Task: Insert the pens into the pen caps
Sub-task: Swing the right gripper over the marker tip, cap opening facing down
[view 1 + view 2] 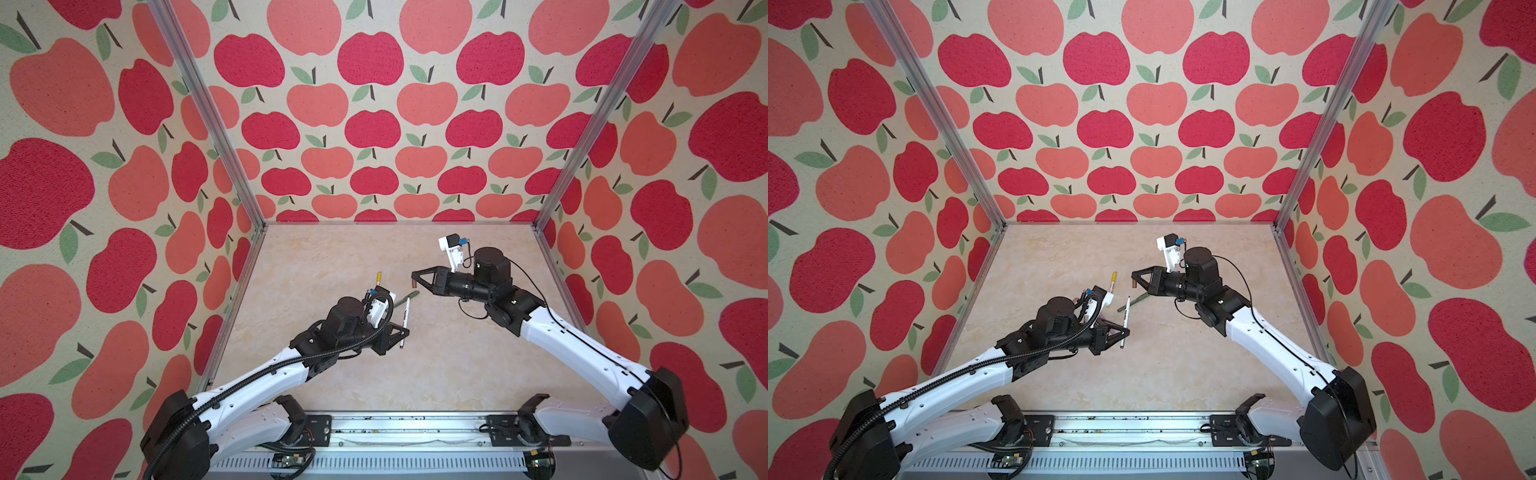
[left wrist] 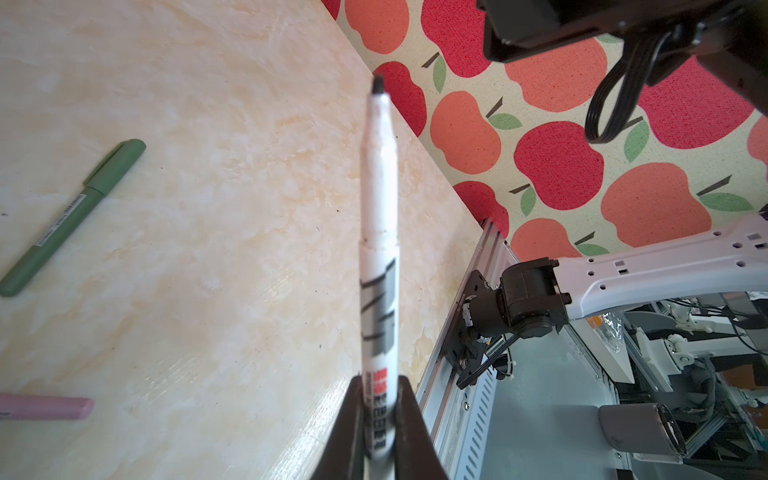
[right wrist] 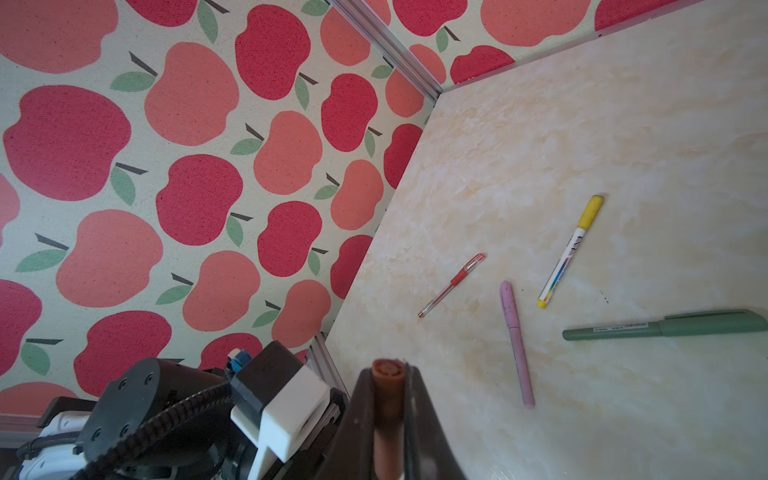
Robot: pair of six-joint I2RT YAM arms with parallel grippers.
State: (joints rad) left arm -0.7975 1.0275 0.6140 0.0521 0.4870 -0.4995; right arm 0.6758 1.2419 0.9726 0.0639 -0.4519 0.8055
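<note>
As things stand now: four pens look done, and one pen and one cap are left to join.
Left gripper [image 2: 380, 415]: its fingers are squeezed narrow on the white pen with black and red print [image 2: 379, 249], low down on its printed end.
That pen: it is up off the table [image 2: 187, 124], and its dark tip is bare.
Right gripper [image 3: 386, 374]: its fingers are pinched tight on the brown cap [image 3: 386, 399], which is also up in the air.
Pen and cap: in both top views the bare tip is near the cap, but they do not touch.
Cap mouth: I cannot tell which end of the cap is the open one.
Green pen [image 3: 665, 326]: it lies flat on the table with its cap on.
Lilac pen [image 3: 517, 345]: it lies flat near the green one and looks closed too.
White pen with yellow print [image 3: 571, 251]: it lies flat with the yellow cap [image 3: 592, 210] on its end.
Red pen [image 3: 452, 284]: it lies flat on the table and seems to have its cap on, but it is small to see.
Left to do: line the tip up with the cap's open mouth, push them together, then put the pen down.
Watch out: the pen is thin and held far from its tip, so I think the tip could wobble and miss.
</note>
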